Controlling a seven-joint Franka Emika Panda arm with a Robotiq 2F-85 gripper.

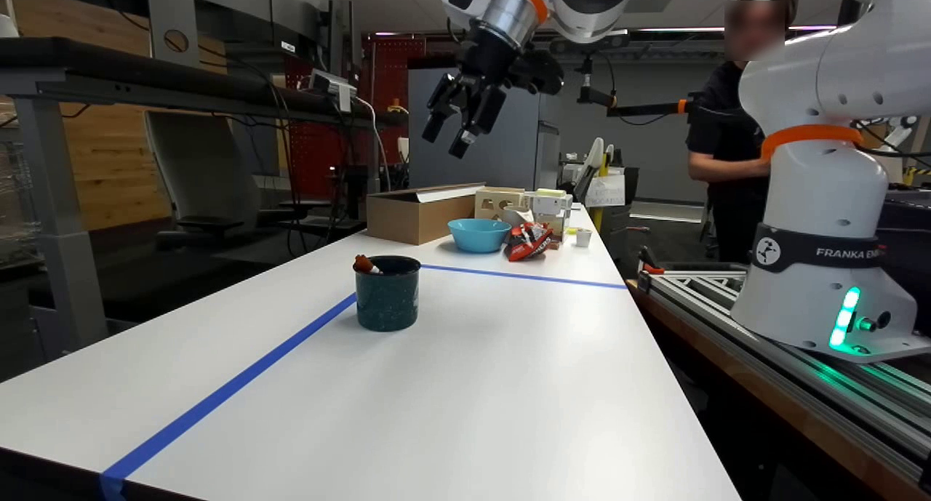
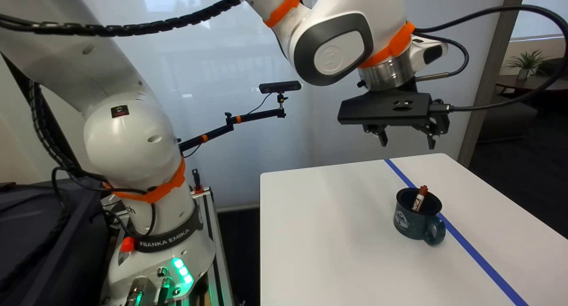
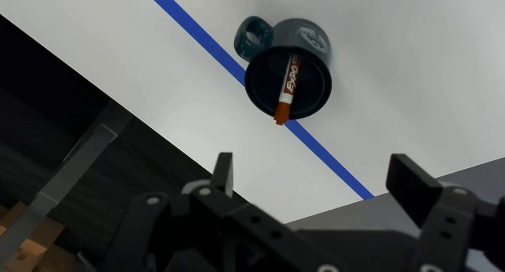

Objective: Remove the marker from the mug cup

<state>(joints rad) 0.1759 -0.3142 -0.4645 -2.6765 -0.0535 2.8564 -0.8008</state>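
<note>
The dark teal mug cup (image 1: 387,301) stands upright on the white table in both exterior views, also (image 2: 410,226). In the wrist view the mug (image 3: 290,34) is at upper centre, its handle to the upper left. The reddish-brown marker (image 3: 290,82) leans inside it, its cap end over the rim. The cap end of the marker (image 1: 366,264) shows above the rim in both exterior views, also (image 2: 419,199). My gripper (image 3: 311,157) is open and empty. It hangs well above the table and the mug, apart from both, in both exterior views (image 1: 446,139), (image 2: 408,144).
A turquoise bowl (image 1: 478,235), a cardboard box (image 1: 407,217), a red packet (image 1: 529,242) and a small white cup (image 1: 583,238) stand farther along the table. Blue tape (image 2: 479,261) runs beside the mug. A person (image 1: 734,137) stands behind the robot base.
</note>
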